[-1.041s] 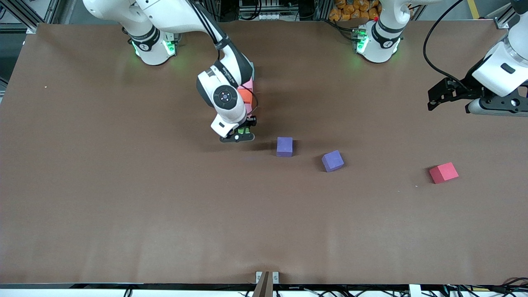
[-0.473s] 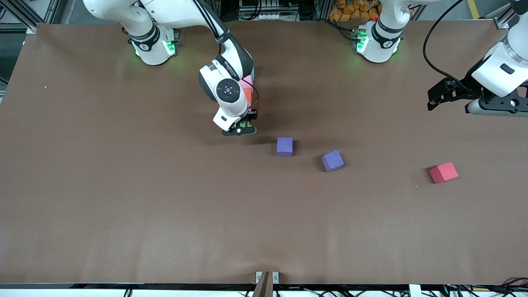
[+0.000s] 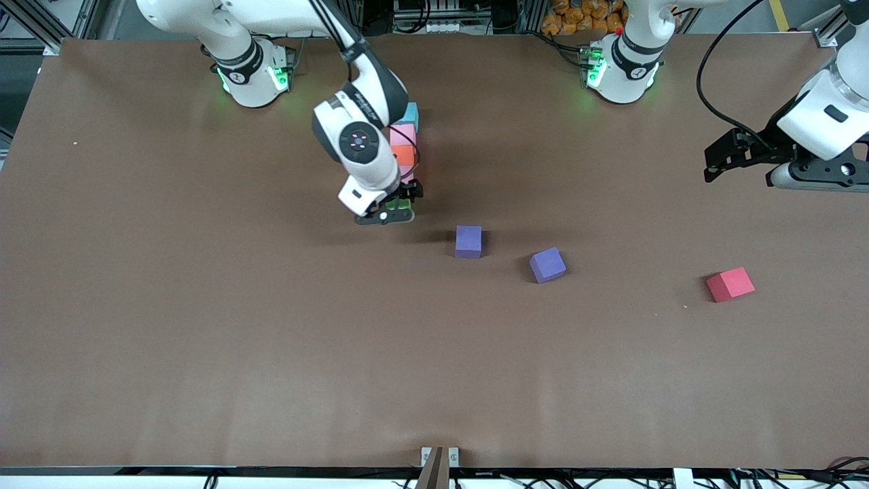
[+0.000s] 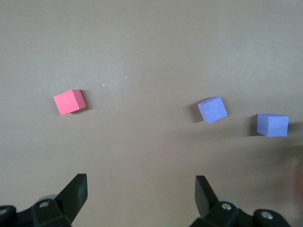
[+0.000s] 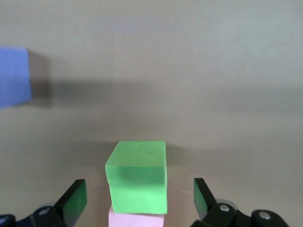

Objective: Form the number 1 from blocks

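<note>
Right gripper (image 3: 388, 212) has just let go, fingers spread wide of the green block (image 5: 137, 176), now capping the line's near end beside pink (image 5: 136, 219). Left gripper (image 4: 139, 189) waits open over the table's end; two purple blocks (image 3: 468, 241) and red (image 3: 730, 284) remain loose.

Column of foam blocks: light blue block (image 3: 410, 113) farthest from the front camera, then pink (image 3: 402, 134), orange (image 3: 405, 155), a 2nd pink (image 5: 136, 220) and green block (image 5: 138, 176) nearest, touching in line. 2 purple blocks, 1 square (image 3: 468, 242), 1 skewed (image 3: 547, 264), lie apart, nearer the camera than the green block. Red block (image 3: 730, 284) lies well apart toward the left arm's end.
</note>
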{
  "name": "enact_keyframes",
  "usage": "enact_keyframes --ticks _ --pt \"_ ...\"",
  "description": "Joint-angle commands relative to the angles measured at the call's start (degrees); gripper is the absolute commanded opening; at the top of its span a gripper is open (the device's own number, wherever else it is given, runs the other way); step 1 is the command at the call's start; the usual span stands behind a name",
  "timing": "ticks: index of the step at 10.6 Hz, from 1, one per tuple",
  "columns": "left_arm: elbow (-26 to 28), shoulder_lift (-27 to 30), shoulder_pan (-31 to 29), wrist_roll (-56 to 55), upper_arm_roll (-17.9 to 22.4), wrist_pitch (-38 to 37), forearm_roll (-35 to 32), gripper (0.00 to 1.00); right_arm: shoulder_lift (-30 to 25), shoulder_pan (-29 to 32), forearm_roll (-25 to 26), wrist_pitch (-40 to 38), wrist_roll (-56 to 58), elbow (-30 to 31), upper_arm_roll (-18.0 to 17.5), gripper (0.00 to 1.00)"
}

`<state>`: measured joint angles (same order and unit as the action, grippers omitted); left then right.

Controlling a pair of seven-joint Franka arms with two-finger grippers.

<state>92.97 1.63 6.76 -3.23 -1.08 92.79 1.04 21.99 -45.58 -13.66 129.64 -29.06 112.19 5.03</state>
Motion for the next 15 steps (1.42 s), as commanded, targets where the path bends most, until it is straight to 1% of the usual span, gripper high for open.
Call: enact_keyframes --ticks 1,2,3,4,6,7,8,10,11,12,13,15 --pt "-0.16 0.22 -0.25 1.47 -0.06 -0.59 -1.13 1.00 -1.34 4.17 1.69 -10.31 1.81 -8.61 0.06 1.00" --pt "-0.16 0.22 -0.25 1.47 -0.15 -0.68 -1.13 1.00 -0.64 5.58 9.19 -14.63 5.73 -14.05 0.07 1.00" --pt "-0.16 0.22 -0.25 1.47 -0.06 -0.68 -1.13 1.00 0.50 7.07 14.75 -18.85 9.43 -19.24 -0.02 1.00" --pt "-0.16 0.13 -0.25 1.47 -0.06 -0.59 -1.13 1.00 0.86 9.00 15.06 -22.46 12.16 -23.03 -0.02 1.00" --pt "-0.16 0.22 -0.25 1.47 -0.15 -0.68 -1.13 1.00 0.34 13.31 15.15 -26.34 18.57 -28.58 -0.02 1.00" --pt "-0.16 0.22 -0.25 1.47 -0.15 -0.85 -1.13 1.00 -0.71 15.42 15.33 -29.15 19.12 -31.22 -0.02 1.00" --pt "-0.16 0.30 -0.25 1.47 -0.15 -0.85 -1.13 1.00 -3.24 17.61 15.59 -30.74 18.96 -31.77 -0.11 1.00" --pt "-0.25 0.30 -0.25 1.56 -0.23 -0.85 -1.13 1.00 -8.08 24.54 15.33 -34.95 19.04 -31.69 -0.81 1.00" --pt "-0.25 0.30 -0.25 1.56 -0.32 -0.85 -1.13 1.00 -10.19 29.71 15.33 -36.46 19.04 -31.69 -3.86 1.00" --pt "-0.25 0.39 -0.17 1.56 -0.32 -0.85 -1.13 1.00 -11.69 35.94 15.50 -37.43 19.04 -31.69 -7.98 1.00" --pt "-0.25 0.39 -0.17 1.56 -0.32 -0.85 -1.13 1.00 -13.80 40.61 15.42 -38.05 19.13 -31.43 -10.63 1.00" --pt "-0.25 0.48 0.27 1.56 -0.41 -0.85 -1.13 1.00 -16.70 43.72 15.16 -41.72 19.74 -31.60 -10.74 1.00"
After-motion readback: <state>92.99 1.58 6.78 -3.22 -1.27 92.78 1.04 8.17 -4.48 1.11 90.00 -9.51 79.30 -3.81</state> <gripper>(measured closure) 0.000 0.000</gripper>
